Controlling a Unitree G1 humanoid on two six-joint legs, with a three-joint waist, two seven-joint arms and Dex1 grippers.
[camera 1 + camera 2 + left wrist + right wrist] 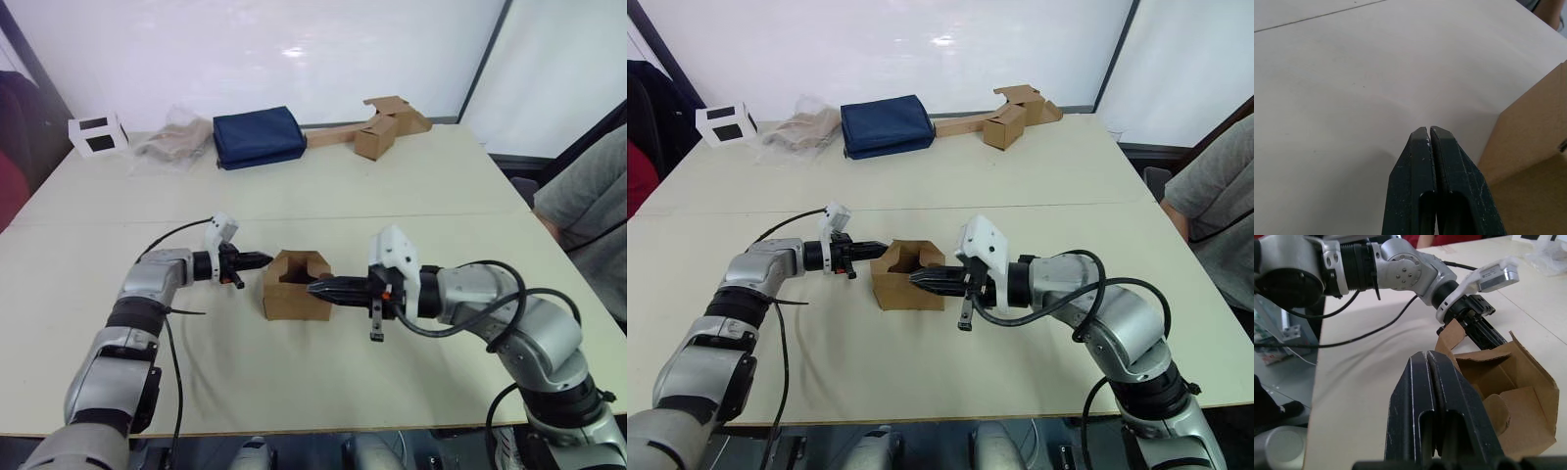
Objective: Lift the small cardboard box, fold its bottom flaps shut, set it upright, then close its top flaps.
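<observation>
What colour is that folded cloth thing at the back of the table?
Dark navy blue; clearest in the left eye view.

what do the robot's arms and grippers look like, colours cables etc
Both arms are silver-grey metal segments with black joints and black cables looping loosely outside them. Each wrist carries a white camera block. The left gripper and right gripper each have two slim black tapered fingers, lightly scuffed, with small red accents near the base.
</observation>
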